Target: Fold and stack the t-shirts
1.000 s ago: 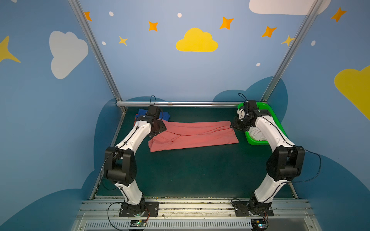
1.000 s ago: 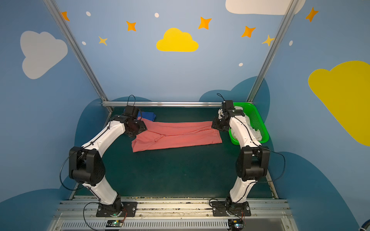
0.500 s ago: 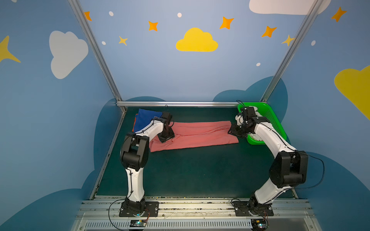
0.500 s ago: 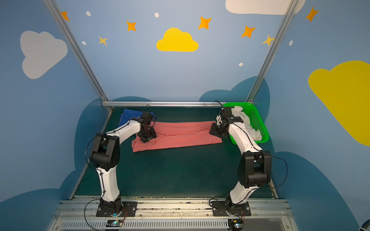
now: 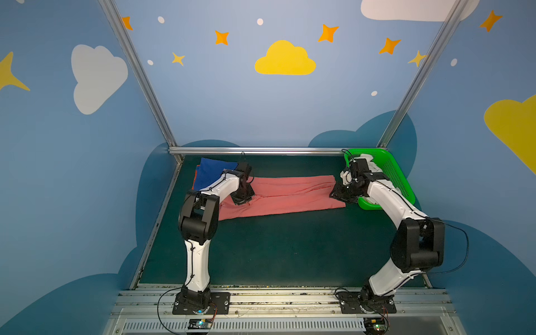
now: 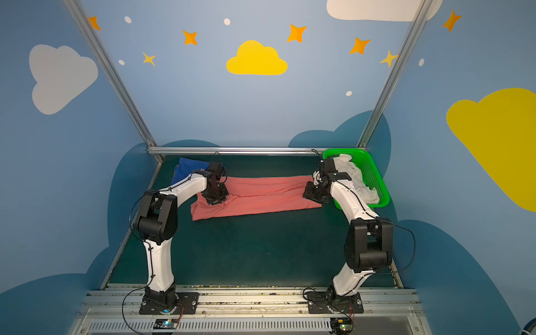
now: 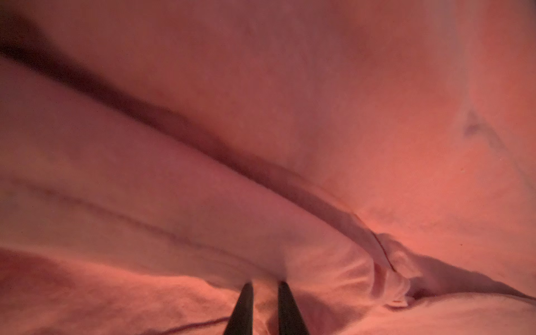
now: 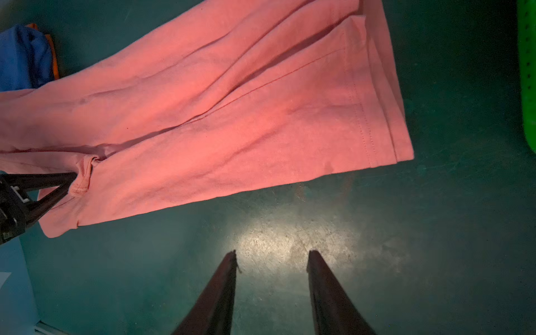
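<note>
The salmon-pink t-shirt (image 5: 284, 194) (image 6: 261, 194) lies stretched in a long band across the far half of the dark green desk (image 5: 275, 246), its length folded into lengthwise pleats. The stitched hem end points toward the green basket (image 5: 397, 177) (image 6: 374, 174).

The left end effector (image 5: 242, 200) (image 6: 216, 200) is down on the end of the shirt away from the basket. In the left wrist view its 2 fingers (image 7: 246, 304) stand almost together, with pink cloth (image 7: 261, 116) pressed between their tips. The right wrist view shows the left end effector (image 8: 72, 181) pinching a small bunched fold of the shirt (image 8: 232, 116).

The right end effector (image 5: 339, 195) (image 6: 311, 195) (image 8: 271, 255) is at the hem end, just beside the basket (image 8: 528, 72). Its fingers are partly spread over bare desk (image 8: 435, 232) and hold nothing.

The blue t-shirt (image 5: 211, 171) (image 6: 188, 168) (image 8: 20, 58) lies folded in the far left corner. The orange t-shirt (image 8: 53, 58) shows as an edge under it. The white t-shirt (image 6: 356, 177) sits crumpled in the basket.
</note>
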